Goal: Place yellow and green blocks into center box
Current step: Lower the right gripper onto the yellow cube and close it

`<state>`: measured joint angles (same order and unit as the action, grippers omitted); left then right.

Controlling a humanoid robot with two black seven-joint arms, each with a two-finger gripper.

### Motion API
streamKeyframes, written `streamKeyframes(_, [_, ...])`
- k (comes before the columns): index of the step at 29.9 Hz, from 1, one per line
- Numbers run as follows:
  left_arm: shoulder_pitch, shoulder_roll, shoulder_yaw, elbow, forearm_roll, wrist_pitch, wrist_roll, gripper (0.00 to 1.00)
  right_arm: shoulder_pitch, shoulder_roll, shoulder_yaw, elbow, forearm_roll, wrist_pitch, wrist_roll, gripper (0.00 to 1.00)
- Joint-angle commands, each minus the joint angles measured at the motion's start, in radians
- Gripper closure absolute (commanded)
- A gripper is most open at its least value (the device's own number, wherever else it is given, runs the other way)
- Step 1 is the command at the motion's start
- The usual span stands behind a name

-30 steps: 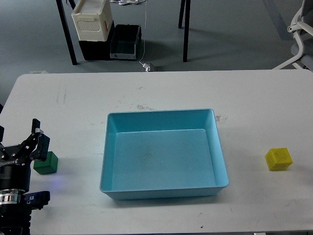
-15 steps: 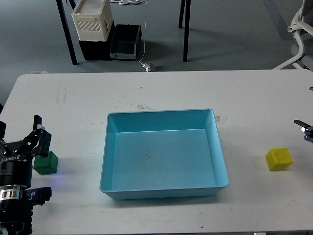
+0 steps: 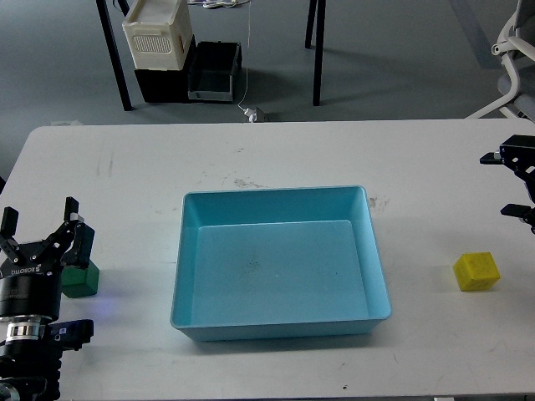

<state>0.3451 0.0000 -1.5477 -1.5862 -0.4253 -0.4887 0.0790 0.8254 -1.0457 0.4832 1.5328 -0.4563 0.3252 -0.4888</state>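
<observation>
The light blue box (image 3: 276,194) sits empty in the middle of the white table. The green block (image 3: 83,281) lies at the left, beside the box, partly hidden by my left gripper (image 3: 40,224). That gripper is open, its fingers spread just left of and above the block, not holding it. The yellow block (image 3: 476,271) lies at the right of the box. My right gripper (image 3: 503,182) is open at the right edge, above and behind the yellow block and apart from it.
The white table (image 3: 267,159) ends at a far edge. Beyond it on the floor stand a white crate (image 3: 157,33), a black box (image 3: 214,73) and dark table legs (image 3: 317,52). A white chair (image 3: 514,58) shows at the top right.
My right gripper has come into view from the right edge and moved up and inward. My left gripper has shifted slightly right and kept its fingers open. Both blocks stay still.
</observation>
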Motion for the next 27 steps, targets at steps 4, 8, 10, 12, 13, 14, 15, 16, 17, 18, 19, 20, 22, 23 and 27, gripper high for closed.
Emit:
streamKeyframes(4, [0.000,0.000,0.000,0.000,-0.001,0.000,-0.001,0.00,0.224,0.030,-0.290,0.024,-0.212,0.132,0.000,0.00])
streamKeyframes(8, [0.000,0.000,0.000,0.002,-0.001,0.000,-0.001,0.00,0.317,0.062,-0.417,0.026,-0.311,0.163,0.000,0.00])
streamKeyframes(10, [0.000,0.000,0.000,0.008,-0.001,0.000,-0.001,0.00,0.337,0.087,-0.463,0.026,-0.358,0.163,0.000,0.00])
streamKeyframes(12, [0.000,0.000,-0.002,0.009,-0.001,0.000,-0.001,0.00,0.339,0.101,-0.486,0.026,-0.404,0.163,0.000,0.00])
streamKeyframes(13, [0.000,0.000,-0.002,0.009,-0.001,0.000,-0.001,0.00,0.339,0.110,-0.494,0.024,-0.430,0.163,0.000,0.00])
streamKeyframes(14, [0.000,0.000,-0.002,0.009,-0.001,0.000,-0.001,0.00,0.339,0.119,-0.499,0.024,-0.452,0.163,0.000,0.00])
streamKeyframes(15, [0.000,0.000,-0.002,0.009,-0.001,0.000,-0.001,0.00,0.339,0.127,-0.503,0.024,-0.472,0.163,0.000,0.00])
streamKeyframes(16, [0.000,0.000,-0.002,0.009,-0.001,0.000,-0.001,0.00,0.339,0.133,-0.509,0.024,-0.490,0.163,0.000,0.00])
streamKeyframes(17, [0.000,0.000,-0.002,0.009,-0.001,0.000,-0.001,0.00,0.337,0.138,-0.514,0.023,-0.502,0.163,0.000,0.00])
streamKeyframes(18, [0.000,0.000,-0.002,0.009,-0.001,0.000,-0.001,0.00,0.339,0.141,-0.517,0.023,-0.509,0.163,0.000,0.00])
streamKeyframes(19, [0.000,0.000,-0.002,0.009,-0.001,0.000,-0.001,0.00,0.339,0.144,-0.522,0.023,-0.513,0.163,0.000,0.00])
streamKeyframes(20, [0.000,0.000,-0.002,0.009,-0.001,0.000,-0.001,0.00,0.337,0.144,-0.525,0.021,-0.515,0.163,0.000,0.00])
streamKeyframes(22, [0.000,0.000,-0.002,0.009,-0.001,0.000,-0.001,0.00,0.336,0.144,-0.526,0.017,-0.515,0.163,0.000,0.00])
streamKeyframes(23, [0.002,0.000,-0.002,0.009,-0.001,0.000,-0.001,0.00,0.334,0.144,-0.528,0.015,-0.515,0.163,0.000,0.00])
streamKeyframes(27, [0.002,0.000,-0.002,0.012,-0.001,0.000,-0.001,0.00,0.325,0.142,-0.540,0.013,-0.521,0.163,0.000,0.00])
